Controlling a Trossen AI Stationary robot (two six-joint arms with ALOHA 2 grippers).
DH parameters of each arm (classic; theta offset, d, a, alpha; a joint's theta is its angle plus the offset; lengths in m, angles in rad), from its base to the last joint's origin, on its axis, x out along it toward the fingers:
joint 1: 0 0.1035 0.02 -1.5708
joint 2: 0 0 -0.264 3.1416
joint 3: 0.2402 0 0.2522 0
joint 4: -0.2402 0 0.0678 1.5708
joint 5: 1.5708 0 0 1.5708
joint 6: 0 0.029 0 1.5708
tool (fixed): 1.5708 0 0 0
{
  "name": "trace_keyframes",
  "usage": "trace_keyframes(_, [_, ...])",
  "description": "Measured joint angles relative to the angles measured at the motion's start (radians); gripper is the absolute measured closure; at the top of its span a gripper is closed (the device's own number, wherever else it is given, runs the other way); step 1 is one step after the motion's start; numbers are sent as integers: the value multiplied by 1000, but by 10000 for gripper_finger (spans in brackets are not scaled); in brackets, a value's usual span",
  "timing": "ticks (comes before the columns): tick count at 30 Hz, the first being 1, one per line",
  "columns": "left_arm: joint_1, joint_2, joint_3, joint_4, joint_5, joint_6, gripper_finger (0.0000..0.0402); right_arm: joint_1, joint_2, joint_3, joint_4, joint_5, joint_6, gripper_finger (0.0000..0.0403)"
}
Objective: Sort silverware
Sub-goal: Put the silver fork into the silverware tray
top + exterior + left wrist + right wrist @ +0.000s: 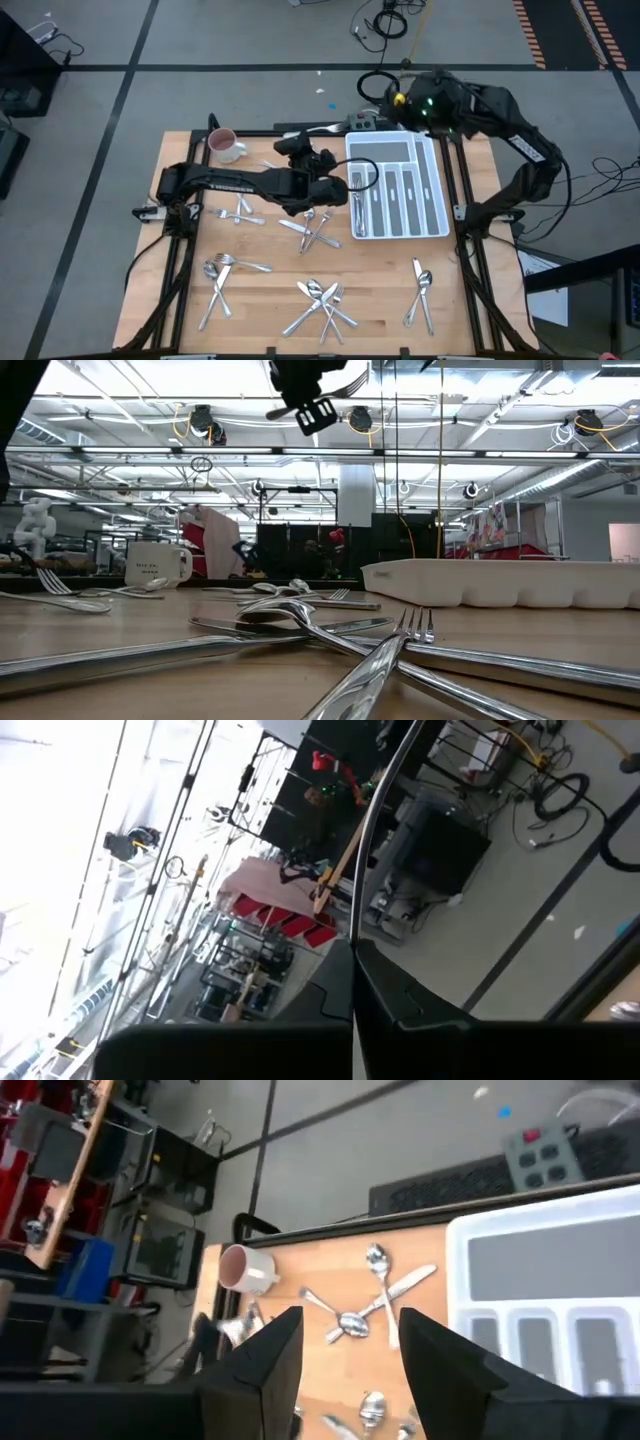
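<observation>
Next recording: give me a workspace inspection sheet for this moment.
Surface: wooden table.
Job's things: loose silverware in several crossed piles; more pieces lie in the white tray.
Clutter: white mug near the far left corner.
Hands: left hand raised near the table's far edge, apparently shut on a fork; right hand open, above the tray's far end.
Cables: loops on the floor beyond the table.
Surroundings: grey floor with dark tape lines.
</observation>
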Motion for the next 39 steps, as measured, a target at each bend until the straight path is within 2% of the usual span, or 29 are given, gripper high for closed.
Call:
trace_keyframes(7, [0,0,0,16,0,-2,401,-84,80,0,234,-221,-81,249])
trace_keyframes(12, [1,0,0,14,0,-3,401,-98,140,0,272,-338,-79,249])
trace_keyframes(26, [2,0,0,-28,0,-26,401,-97,183,0,258,-426,-79,258])
trace_keyframes(39, [2,0,0,-28,1,-27,401,-103,183,0,210,-451,-106,366])
